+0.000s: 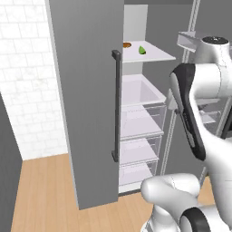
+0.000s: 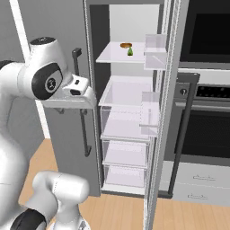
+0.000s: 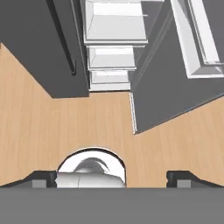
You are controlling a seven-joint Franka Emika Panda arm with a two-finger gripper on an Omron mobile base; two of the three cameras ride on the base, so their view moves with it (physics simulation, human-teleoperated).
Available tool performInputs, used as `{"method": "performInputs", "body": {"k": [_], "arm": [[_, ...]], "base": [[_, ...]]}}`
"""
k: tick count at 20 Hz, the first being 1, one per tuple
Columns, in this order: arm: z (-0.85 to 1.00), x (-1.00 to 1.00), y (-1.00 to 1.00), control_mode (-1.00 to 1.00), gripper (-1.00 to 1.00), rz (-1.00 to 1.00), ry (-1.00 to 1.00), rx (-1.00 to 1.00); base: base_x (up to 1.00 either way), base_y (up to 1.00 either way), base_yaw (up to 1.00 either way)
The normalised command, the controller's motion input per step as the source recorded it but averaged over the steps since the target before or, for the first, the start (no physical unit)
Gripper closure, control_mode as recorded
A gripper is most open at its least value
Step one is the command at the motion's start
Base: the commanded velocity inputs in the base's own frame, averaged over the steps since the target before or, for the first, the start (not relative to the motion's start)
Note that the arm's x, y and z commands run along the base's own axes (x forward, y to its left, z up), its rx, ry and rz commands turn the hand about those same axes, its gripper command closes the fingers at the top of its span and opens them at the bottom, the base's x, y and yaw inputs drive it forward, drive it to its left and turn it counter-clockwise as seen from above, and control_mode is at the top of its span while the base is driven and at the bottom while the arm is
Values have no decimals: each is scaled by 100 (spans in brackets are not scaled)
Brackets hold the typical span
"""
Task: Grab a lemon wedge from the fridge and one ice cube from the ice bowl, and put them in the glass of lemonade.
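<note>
In the left base view, the lemon wedge (image 1: 142, 50) is seen on the top shelf of the open fridge (image 1: 86, 104). In the right base view, it lies beside a small brown disc (image 2: 126, 45). In the hand view, the gripper (image 3: 112, 178) is pointed at the wooden floor (image 3: 39, 131), fingers spread wide, nothing held.

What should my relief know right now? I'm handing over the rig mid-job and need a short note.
Claw: open, empty, pointing down at the wooden floor in front of the fridge.
Fridge: right door open. Lemon wedge lies on the top shelf, beside a small brown round thing.
Done: fridge opened.
Left: grab the wedge, fetch one ice cube, drop both in the lemonade glass.
</note>
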Motion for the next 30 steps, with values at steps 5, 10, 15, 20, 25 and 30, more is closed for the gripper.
{"method": "performInputs", "body": {"k": [5,10,15,20,25,30], "arm": [[0,-90,23,-100,-100,5,-9,1],[0,13,9,-100,-100,-5,-10,0],[0,27,1,-100,-100,-14,-16,1],[-5,3,0,-100,-100,-8,-4,0],[0,0,0,100,-100,0,0,0],[0,0,0,100,-100,0,0,0]], "base": [[0,0,0],[0,0,0],[0,0,0],[0,0,0],[40,-27,-13],[92,-14,-5]]}}
